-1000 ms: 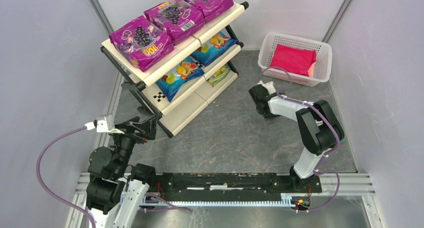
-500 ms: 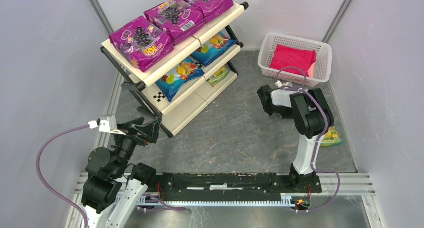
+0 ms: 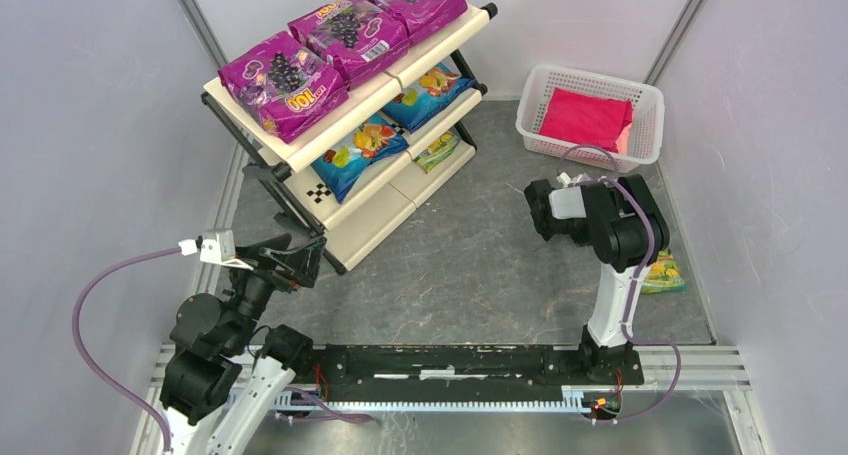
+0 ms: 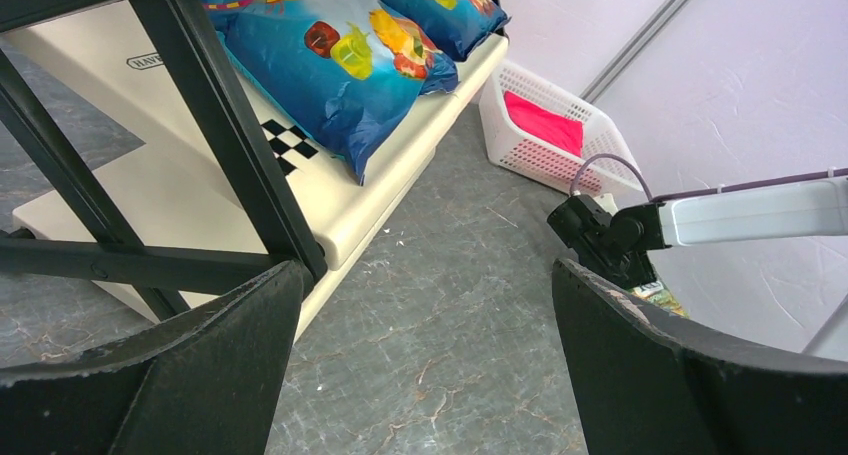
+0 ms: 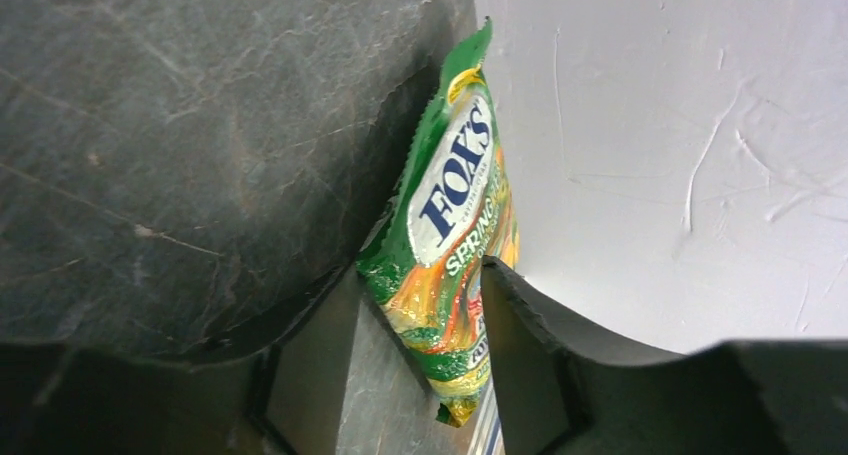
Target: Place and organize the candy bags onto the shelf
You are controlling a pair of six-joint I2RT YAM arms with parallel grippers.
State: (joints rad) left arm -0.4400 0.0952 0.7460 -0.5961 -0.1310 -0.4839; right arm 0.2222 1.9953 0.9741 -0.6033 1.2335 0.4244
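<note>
Left arm point(image 3: 205, 340), right arm point(image 3: 606, 313): black joints, white links, thin purple cables point(image 3: 78, 320).

Glossy plastic candy bags point(image 3: 283, 82); perforated plastic basket point(image 3: 645, 135); matt, veined stone-look floor point(image 3: 470, 275).

Shelf point(image 3: 388, 211) holds 3 magenta bags point(image 3: 348, 32) (2 blue bags point(image 3: 360, 150) below).

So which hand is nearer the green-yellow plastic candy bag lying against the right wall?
Right. The right hand is open and aimed at the green-yellow plastic candy bag; the left hand is far off, beside the cream slanted shelf.
</note>
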